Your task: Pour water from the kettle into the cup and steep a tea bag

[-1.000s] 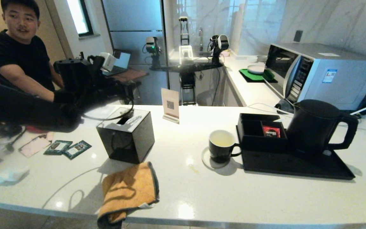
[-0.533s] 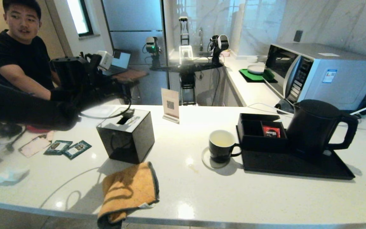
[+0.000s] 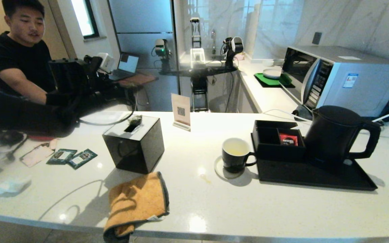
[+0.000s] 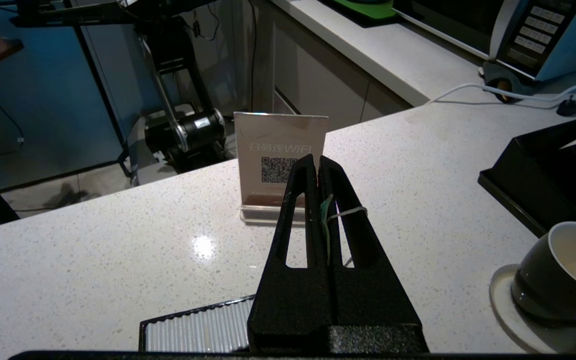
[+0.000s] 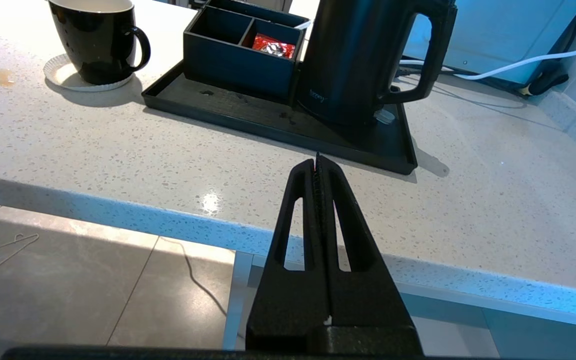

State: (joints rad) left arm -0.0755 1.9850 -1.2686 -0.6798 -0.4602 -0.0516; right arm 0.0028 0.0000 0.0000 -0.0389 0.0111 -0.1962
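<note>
The left gripper (image 4: pixel 316 162) hangs above the left-centre part of the counter, its 2 fingers pressed together on a thin white string (image 4: pixel 348 212) and a scrap of green. Just below it in the head view sits the tea bag (image 3: pixel 134 118), a small grey-green pouch at the slot of the black tissue box (image 3: pixel 137 148). Whether it hangs free or touches the box top cannot be told.

The coming move turns on 1 relation: the cup (image 3: pixel 235 153) lies to the right of this gripper and lower, well apart from it, past the tissue box and nearer the robot than the QR sign (image 4: pixel 280 160). The cup stands upright with its mouth open to the top and its handle turned toward the tray (image 3: pixel 316 177), so the bag probably needs a carry to the right, then a straight drop. The left arm is likely the one for it, since it has the bag.

Further right, the kettle (image 3: pixel 333 135) stands upright on the tray, handle away from the cup.

The right gripper (image 5: pixel 318 162) is parked off the counter's near edge, fingers together, empty, with the kettle ahead of it.
</note>
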